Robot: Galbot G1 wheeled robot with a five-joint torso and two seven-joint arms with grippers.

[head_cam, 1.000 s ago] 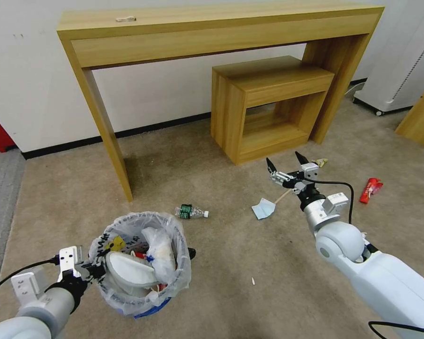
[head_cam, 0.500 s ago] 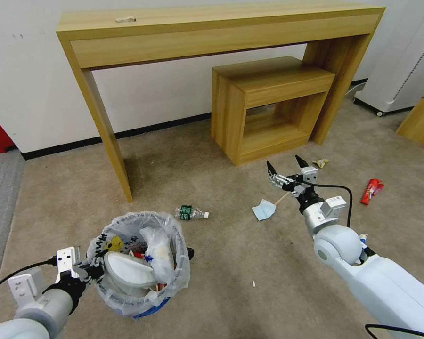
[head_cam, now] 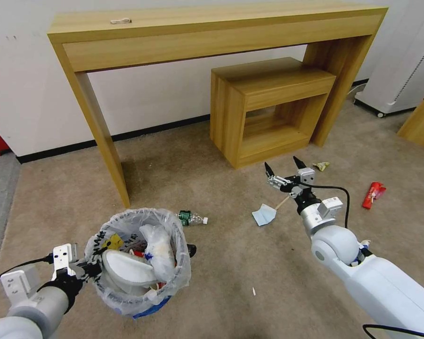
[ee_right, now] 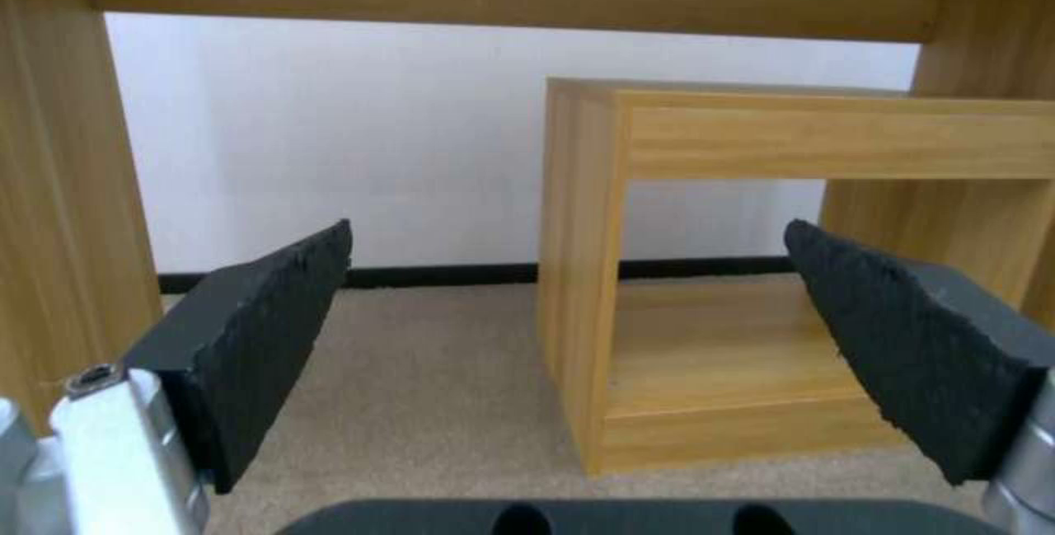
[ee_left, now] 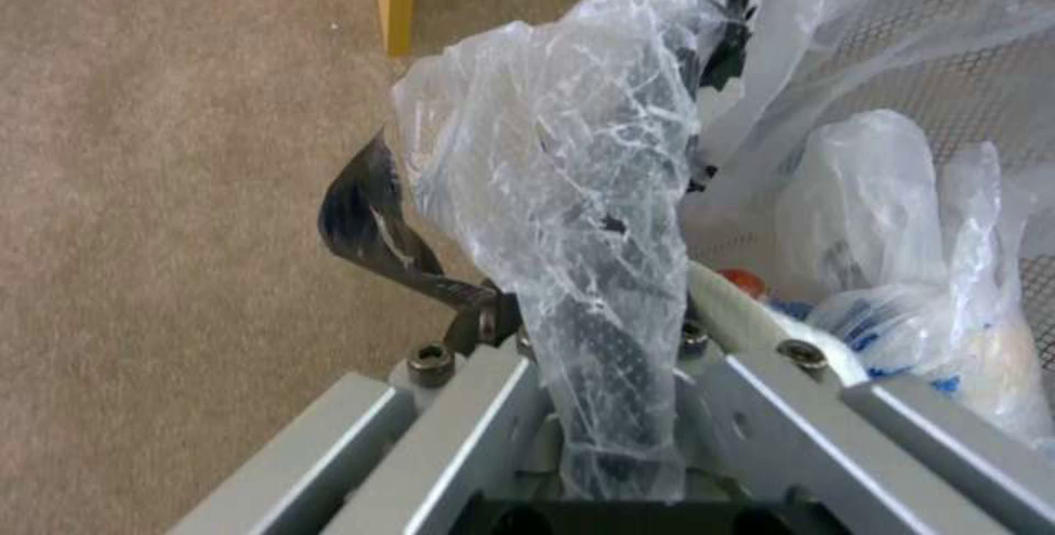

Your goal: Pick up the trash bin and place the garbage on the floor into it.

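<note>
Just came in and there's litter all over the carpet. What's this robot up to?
It is collecting litter. The left gripper grips the trash bin by its rim, slippers already inside. The right gripper hangs open above the blue mask and wooden stick. A bottle and red packet lie on the floor.

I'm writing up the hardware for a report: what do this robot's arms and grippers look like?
Both arms are glossy white with rounded joints and silver-grey metal wrists carrying small white boxy modules. A black cable loops along each wrist. The right gripper has two black, tapered fingers with rough-textured pads. The left gripper has a black body on a grey metal bracket with hex-socket screws.
</note>
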